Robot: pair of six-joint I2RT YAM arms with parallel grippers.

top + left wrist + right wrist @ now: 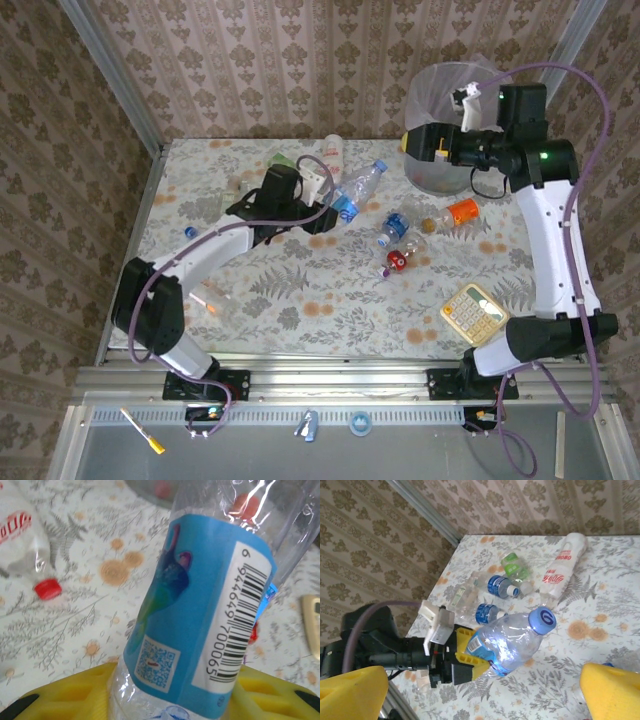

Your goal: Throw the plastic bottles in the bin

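Observation:
My left gripper (pixel 325 208) is shut on a clear plastic bottle (pixel 362 184) with a blue label and blue cap, near the table's middle. In the left wrist view that bottle (pixel 200 615) sits between the yellow fingers (pixel 75 690). The right wrist view sees the same bottle (pixel 510 640) from above. My right gripper (pixel 418 145) hovers at the bin (pixel 445 100) at the far right, and its yellow fingers (pixel 612 690) stand wide apart with nothing between them. Other bottles lie loose: a white one (pixel 333 151), a green one (pixel 285 160), an orange one (pixel 461 212), a red-labelled one (pixel 402 256).
A beige calculator (pixel 474 312) lies near the front right edge. A crushed clear bottle (pixel 212 298) rests at the front left. Patterned walls and metal rails enclose the table. A red-capped bottle (pixel 30 550) lies close to the left gripper.

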